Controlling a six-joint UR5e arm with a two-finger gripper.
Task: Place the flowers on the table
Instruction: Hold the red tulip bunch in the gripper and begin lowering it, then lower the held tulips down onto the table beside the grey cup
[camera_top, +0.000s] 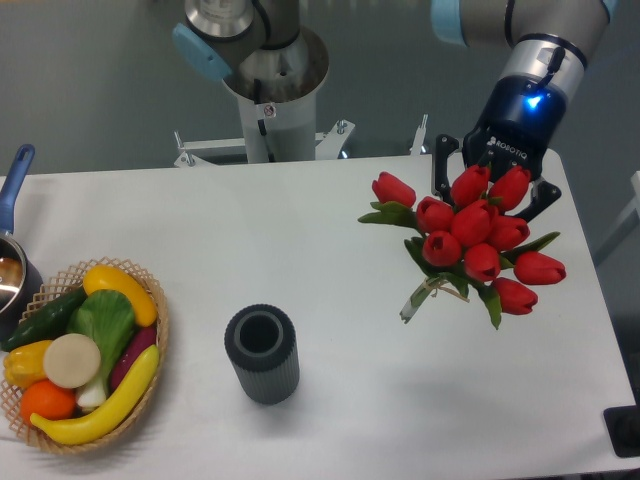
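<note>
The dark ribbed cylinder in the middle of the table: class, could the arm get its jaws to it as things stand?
Probably not yet. The way to the dark ribbed cylinder looks free, with bare table around it, but the gripper appears to be occupied with the flowers, which would need setting down first.

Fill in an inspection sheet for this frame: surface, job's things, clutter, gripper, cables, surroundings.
Surface: white table, bare in the middle.
Job's things: flowers, red tulips, at the gripper near the right edge; they are clear of the table.
Clutter: dark ribbed cylinder standing upright; wicker basket of fruit and vegetables at left; pot with blue handle at the left edge.
Gripper: gripper behind the blooms, fingers mostly hidden.
Cables: nothing seen.
Surroundings: robot base behind the table, grey wall.
</note>
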